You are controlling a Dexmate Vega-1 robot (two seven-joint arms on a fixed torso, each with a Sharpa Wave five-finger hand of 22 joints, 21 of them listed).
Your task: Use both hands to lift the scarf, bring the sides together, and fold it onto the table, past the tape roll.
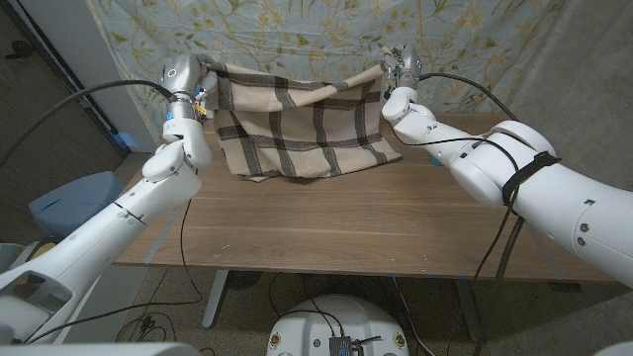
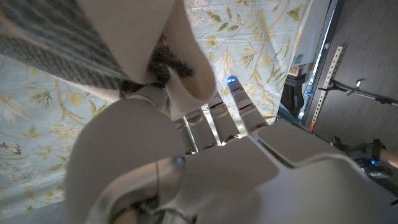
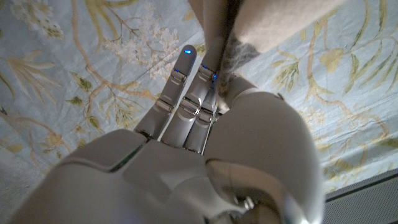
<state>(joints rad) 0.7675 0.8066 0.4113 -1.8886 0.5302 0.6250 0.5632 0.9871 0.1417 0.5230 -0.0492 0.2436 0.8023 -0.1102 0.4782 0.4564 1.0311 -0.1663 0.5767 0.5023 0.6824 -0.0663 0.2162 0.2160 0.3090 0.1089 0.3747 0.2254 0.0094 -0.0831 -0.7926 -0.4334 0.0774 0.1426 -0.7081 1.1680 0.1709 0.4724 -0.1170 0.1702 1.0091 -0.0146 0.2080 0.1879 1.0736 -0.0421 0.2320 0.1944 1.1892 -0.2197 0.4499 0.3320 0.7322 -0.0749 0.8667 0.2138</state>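
Take the wooden table (image 1: 346, 227) as your reference: everything that matters sits at or above its far edge. Behind it hangs a floral backdrop curtain (image 1: 475, 40), and the scarf (image 1: 297, 124), beige with dark plaid stripes, is strung up in front of that curtain, its top edge sagging between your two hands and its lower part draped down onto the far part of the table. So the lift is done, as far as the head view shows, though the bottom hem is not clear of the wood.

Your left hand (image 1: 188, 84) is raised above the table's far left corner and grips the scarf's left top corner; in the left wrist view the cloth is pinched between the thumb and the fingers (image 2: 217, 121), with the remaining fingers extended beside it. Your right hand (image 1: 401, 67) is up above the far right part of the table and holds the other top corner; the right wrist view shows the fabric bunched against the thumb side while the other fingers (image 3: 186, 81) stay straight and close together.

What is left, by my reading: the two hands are well apart, so the sides have yet to be brought together, and the fold onto the table has not begun. I cannot find a tape roll on the table in these pictures, so you will have to judge the landing spot yourself.
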